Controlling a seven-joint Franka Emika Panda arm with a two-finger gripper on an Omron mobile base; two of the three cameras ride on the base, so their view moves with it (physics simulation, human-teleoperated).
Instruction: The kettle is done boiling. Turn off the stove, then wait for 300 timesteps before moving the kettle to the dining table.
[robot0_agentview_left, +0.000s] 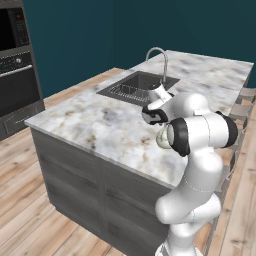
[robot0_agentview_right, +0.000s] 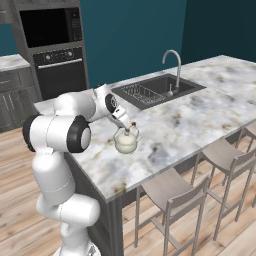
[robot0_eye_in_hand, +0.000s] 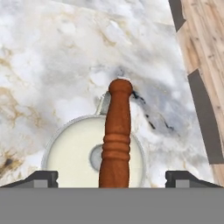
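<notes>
The cream-white kettle (robot0_agentview_right: 126, 142) stands upright on the marble top of the dining table (robot0_agentview_right: 200, 110), near its front edge. Its reddish-brown handle (robot0_eye_in_hand: 116, 140) runs up the middle of the hand view. My gripper (robot0_agentview_right: 125, 127) hangs just above the kettle, open, with one fingertip (robot0_eye_in_hand: 42, 177) far out on each side of the handle and neither touching it. In the left base view my arm's elbow hides most of the kettle (robot0_agentview_left: 161, 140), which sits below the gripper (robot0_agentview_left: 158, 128). The stove is out of view.
A dark sink basin (robot0_agentview_right: 155, 87) with an arched steel tap (robot0_agentview_right: 172, 57) lies farther along the island. Grey stools (robot0_agentview_right: 175, 195) stand along the island's side, over a wooden floor. A black wall oven (robot0_agentview_left: 15, 65) stands at the far left.
</notes>
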